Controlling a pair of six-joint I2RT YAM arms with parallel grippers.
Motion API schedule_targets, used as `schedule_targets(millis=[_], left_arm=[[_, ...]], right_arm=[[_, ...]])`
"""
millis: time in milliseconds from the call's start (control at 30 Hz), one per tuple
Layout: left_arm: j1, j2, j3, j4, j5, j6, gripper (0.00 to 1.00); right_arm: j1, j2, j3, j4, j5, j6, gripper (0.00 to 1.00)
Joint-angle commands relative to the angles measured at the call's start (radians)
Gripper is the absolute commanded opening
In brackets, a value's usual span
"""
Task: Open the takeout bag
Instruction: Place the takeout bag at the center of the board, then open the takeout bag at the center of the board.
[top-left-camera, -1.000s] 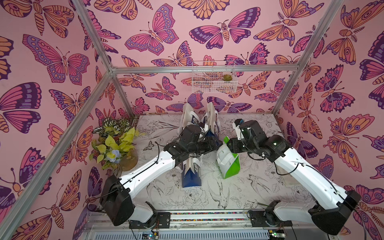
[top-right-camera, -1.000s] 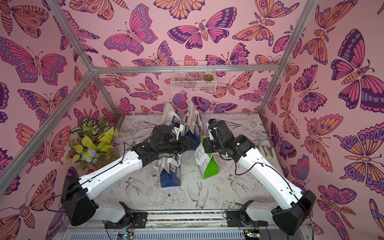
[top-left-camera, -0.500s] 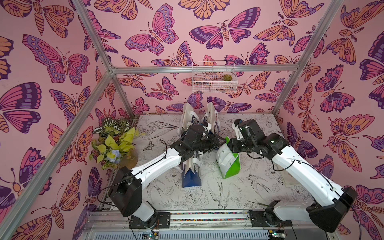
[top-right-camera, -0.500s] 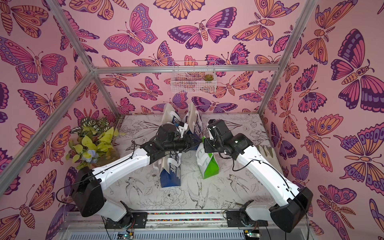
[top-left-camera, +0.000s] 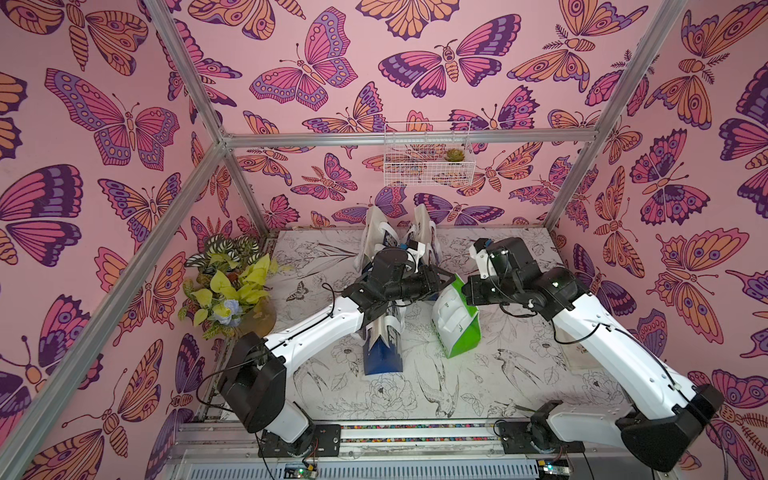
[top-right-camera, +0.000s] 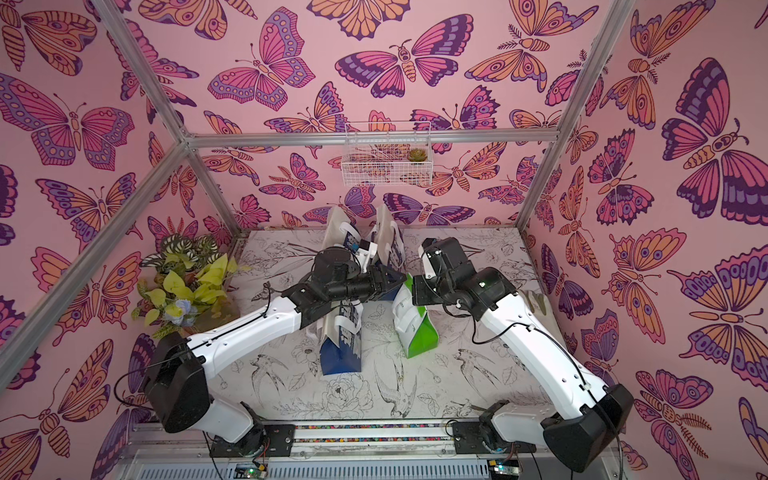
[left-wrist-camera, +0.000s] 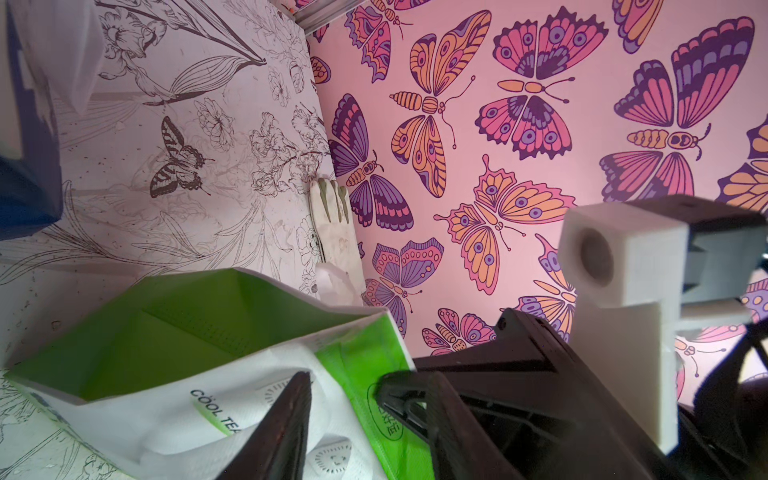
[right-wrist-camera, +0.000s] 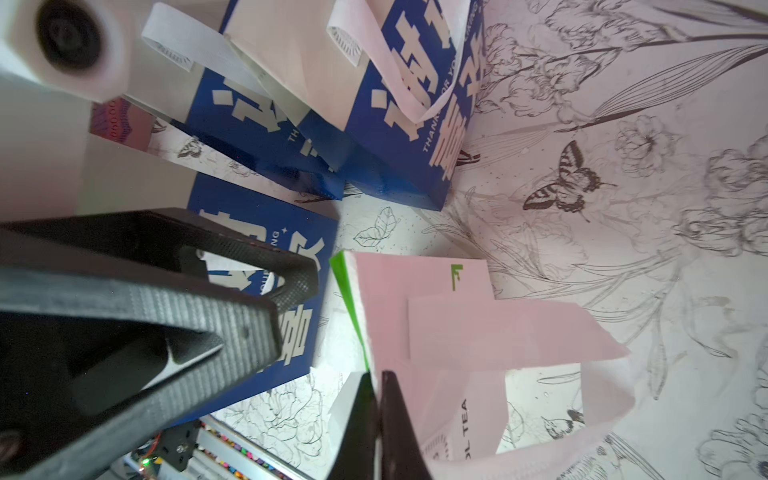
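The green and white takeout bag (top-left-camera: 455, 328) (top-right-camera: 415, 332) stands upright mid-table. In the left wrist view its mouth (left-wrist-camera: 166, 332) gapes a little and shows the green inside. My left gripper (top-left-camera: 446, 279) (left-wrist-camera: 345, 386) reaches in from the left at the bag's top. It is open, with the near wall and a white handle lying between its fingers. My right gripper (top-left-camera: 467, 291) (right-wrist-camera: 376, 376) is on the bag's other side, shut on the thin top rim of that wall (right-wrist-camera: 436, 316).
A blue and white bag (top-left-camera: 382, 349) stands just left of the green one, under my left arm. Two more blue bags (top-left-camera: 376, 237) (top-left-camera: 424, 232) stand by the back wall. There is a potted plant (top-left-camera: 228, 286) at the left, a wire basket (top-left-camera: 428, 160) on the back wall, and a pale glove (left-wrist-camera: 332, 220) by the right wall.
My right gripper has closed on the bag's rim. My left gripper has moved right, up to the bag's top, and its jaws have narrowed slightly.
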Motion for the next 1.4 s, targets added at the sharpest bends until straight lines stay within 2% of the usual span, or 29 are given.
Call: schedule_targets(millis=[0,67,133,267,667,900,1167,1367], left_arm=[[0.004,0.001,-0.045,0.052,0.018,-0.009,0.5],[0.004,0.002,-0.05,0.067,0.019,-0.016,0.51],[0.004,0.012,-0.042,0.075,0.024,-0.02,0.51],[0.004,0.032,-0.03,0.094,0.025,-0.034,0.5],[0.004,0.083,-0.004,0.205,0.041,-0.085,0.45],[0.002,0.1,0.029,0.226,0.064,-0.096,0.33],[-0.004,0.087,0.029,0.206,0.063,-0.081,0.26],[-0.024,0.074,0.074,0.099,0.038,-0.021,0.12]], right_arm=[[-0.088,-0.031,-0.053,0.1,-0.241,0.046,0.0],[-0.146,-0.026,-0.084,0.155,-0.398,0.066,0.0],[-0.177,-0.018,-0.105,0.19,-0.498,0.076,0.0],[-0.195,-0.007,-0.121,0.2,-0.556,0.077,0.0],[-0.21,0.007,-0.135,0.203,-0.597,0.084,0.0],[-0.22,0.003,-0.128,0.171,-0.587,0.072,0.0],[-0.22,0.004,-0.108,0.13,-0.546,0.062,0.0],[-0.215,-0.012,-0.086,0.095,-0.479,0.052,0.0]])
